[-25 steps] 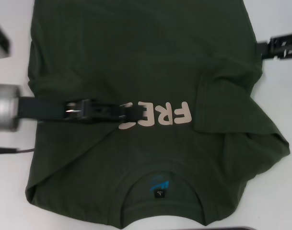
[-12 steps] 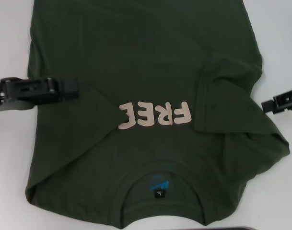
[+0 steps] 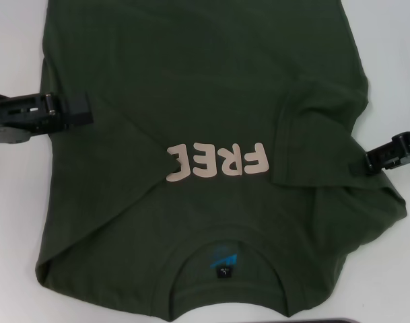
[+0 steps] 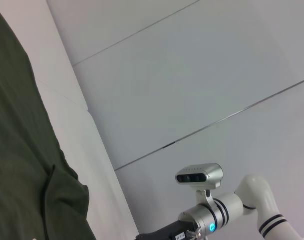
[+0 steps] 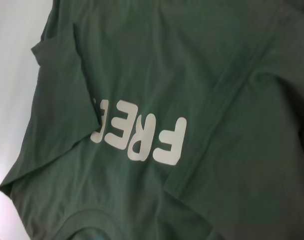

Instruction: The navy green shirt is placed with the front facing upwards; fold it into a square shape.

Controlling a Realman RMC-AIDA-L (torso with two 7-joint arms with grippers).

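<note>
The shirt (image 3: 205, 168) lies spread on the white table (image 3: 16, 229), front up, collar (image 3: 228, 259) at the near edge and body running away to the far side. Nearest is the neck opening with its blue print and small black tag; just beyond it the pale lettering (image 3: 217, 163) crosses the chest. Both side panels look already turned in: on the right a sleeve and flap lie folded over the chest, their edge reaching the end of the lettering, and on the left a diagonal crease runs from the near corner up toward the letters. What has changed in the last second is the left gripper (image 3: 80, 111): it was stretched across the chest as far as the letters, then drew back, and now its dark tip sits only just over the shirt's left edge, a little beyond the lettering. The right gripper (image 3: 373, 161) has meanwhile come down from the far right edge to about level with the lettering, its tip at the folded sleeve's outer edge. I take that to mean the left side fold has just been laid and smoothed, with the lengthwise fold still to come. I can't tell whether either gripper's fingers are parted or closed, and neither appears to be carrying any cloth, though the right one may be touching the sleeve edge.
</note>
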